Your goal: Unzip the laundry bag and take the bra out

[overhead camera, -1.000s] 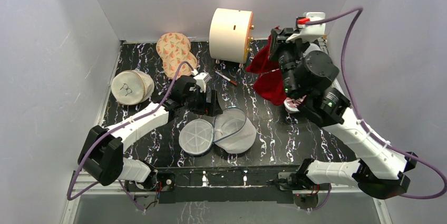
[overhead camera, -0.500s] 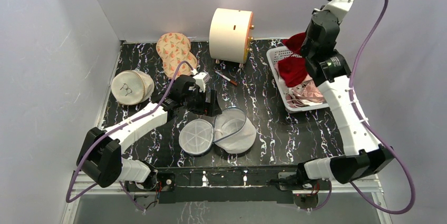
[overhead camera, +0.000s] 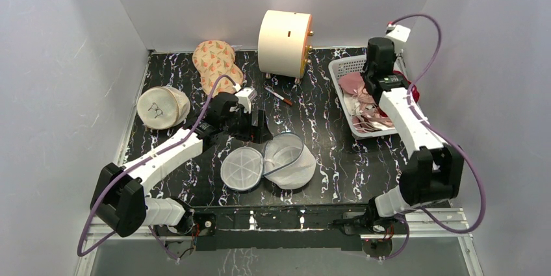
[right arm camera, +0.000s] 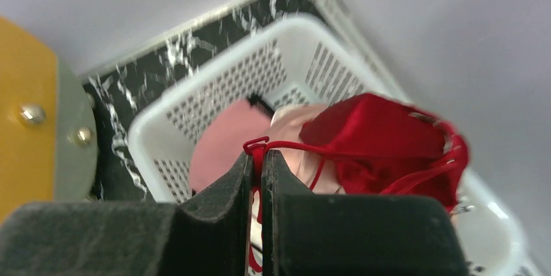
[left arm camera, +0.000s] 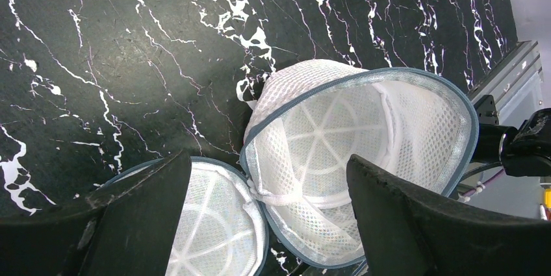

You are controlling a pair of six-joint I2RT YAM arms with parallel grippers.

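**Bag open, contents out.** The bra, read here as the rose-pink rounded cup, lies in the white basket, well to the far right of the laundry bag. The bag rests on its side with the zip undone. Its lid flap is folded out to its left, and nothing shows inside the mesh.

**Change over the last second.** The right arm had the red garment dangling over the table between bag and basket. It has now swung the garment across to the basket's side farthest from the bag. The bag has not shifted.

**Tools.**
- The right gripper has its jaws together, pinching a thin strap of the red garment. It is poised above the basket with the bra below it, and no contact is apparent.
- The left gripper has its jaws wide apart and empty. It hovers just off the bag's far-left side, having eased slightly wider.

**Judgement.** Unzipping and removal both appear complete. Whether the red garment came from the bag cannot be told.
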